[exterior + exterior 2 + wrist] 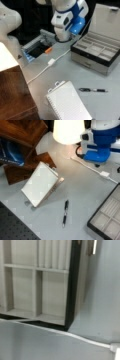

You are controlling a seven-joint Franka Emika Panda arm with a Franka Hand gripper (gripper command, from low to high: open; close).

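The gripper is spread fully open; its wrist camera overlooks the open divided box [37, 290] beside a white cable [82, 338].

Grey table [75, 75] with notebook [67, 103], pen [93, 90], compartment box [96, 51], cable [47, 65].

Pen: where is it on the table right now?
The pen lies flat at a front view's lower right, between the notebook and the open compartment box, touching neither.
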